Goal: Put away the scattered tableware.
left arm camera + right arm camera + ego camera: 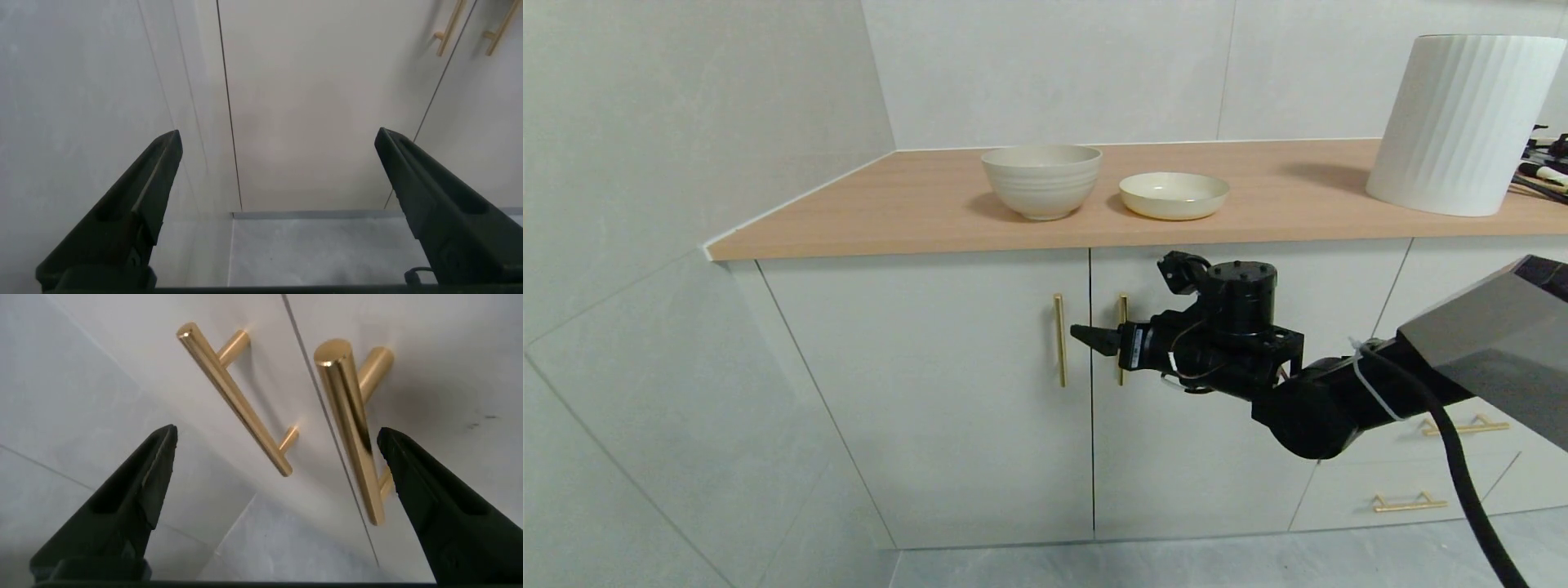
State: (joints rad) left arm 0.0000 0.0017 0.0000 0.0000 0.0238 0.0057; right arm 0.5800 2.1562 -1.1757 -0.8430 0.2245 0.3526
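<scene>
Two grippers, both empty. On the left gripper point(278, 140), fingers spread wide, facing the cabinet front low down near the floor. On the right gripper point(1094, 337), fingers likewise wide apart, level with mid-height of the door handles, just short of them and gripping neither.

Probable step in hand: opening a cabinet door to make room for the tableware.

- Select one handle only. With both bars between the open fingers in the right wrist view, shift sideways to centre a single bar.
- Advance to seat that bar deep between the pads, then close at mid-length, between its two standoffs.
- Pull along the door's arc, not straight back, to avoid slipping off the smooth bar.

Count, near to far:

- Two vertical door handles: left handle point(1059, 339) and right handle point(1123, 309).
- Two horizontal pulls: upper drawer handle point(1466, 425) and lower drawer handle point(1405, 504).
- On the countertop point(890, 214), one deep bowl point(1042, 180) and one shallow dish point(1174, 194), side by side, not touching, above the door seam.
- One ribbed white container point(1462, 122) on the right, well apart from both.
</scene>
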